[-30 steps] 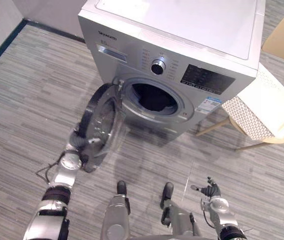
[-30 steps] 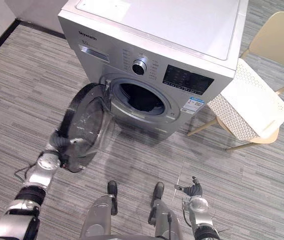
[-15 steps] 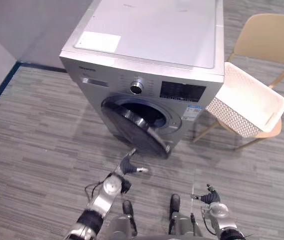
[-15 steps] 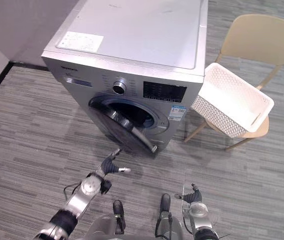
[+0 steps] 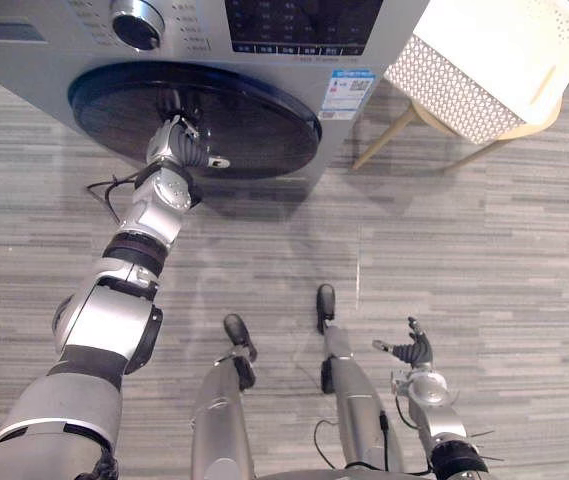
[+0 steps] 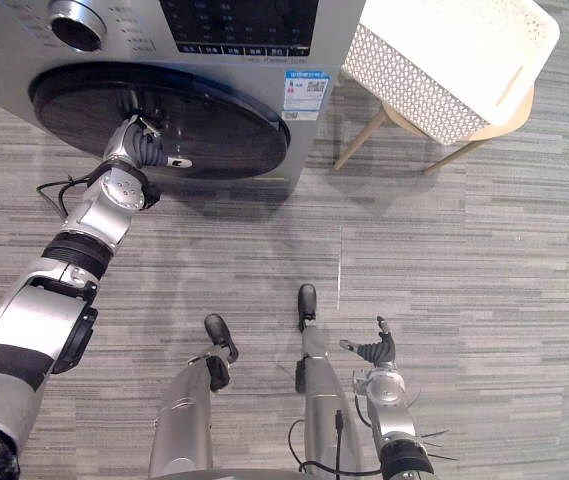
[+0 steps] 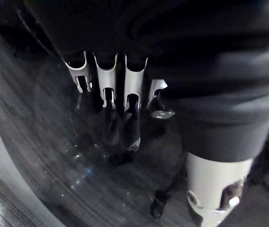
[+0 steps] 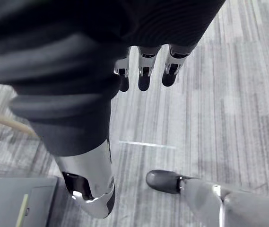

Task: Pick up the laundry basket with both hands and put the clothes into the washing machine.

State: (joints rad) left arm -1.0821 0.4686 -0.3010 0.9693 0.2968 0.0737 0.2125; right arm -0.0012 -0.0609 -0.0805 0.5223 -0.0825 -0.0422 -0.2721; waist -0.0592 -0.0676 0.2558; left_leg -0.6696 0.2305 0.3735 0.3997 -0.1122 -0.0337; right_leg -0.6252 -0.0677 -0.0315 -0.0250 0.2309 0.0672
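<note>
Your left hand [image 5: 176, 148] is open: its straight fingers [image 7: 107, 78] lie flat against the round dark glass door [image 5: 254, 120] of the silver-grey front-loading washing machine [image 5: 294, 20]. They curl round nothing, and the thumb stands apart beside them. In the left wrist view the fingertips meet their own reflection in the glass, so they are touching it. The door lies flat against the machine's front; you cannot tell whether it has latched. Just beyond this hand, higher on the machine's front, sits the round silver control knob [image 5: 136, 20].

The white perforated plastic laundry basket [image 5: 484, 50] rests tilted on the seat of a pale wooden chair [image 5: 384, 138]. It is well off to the right of your left hand, beside the machine and touching neither hand.

Your right hand [image 5: 416, 352] hangs low, well short of the basket, over the grey striped floor [image 5: 484, 250]. Its fingers [image 8: 143, 75] are loosely spread and relaxed, and it holds nothing. Bare floor lies between this hand and the chair.
</note>
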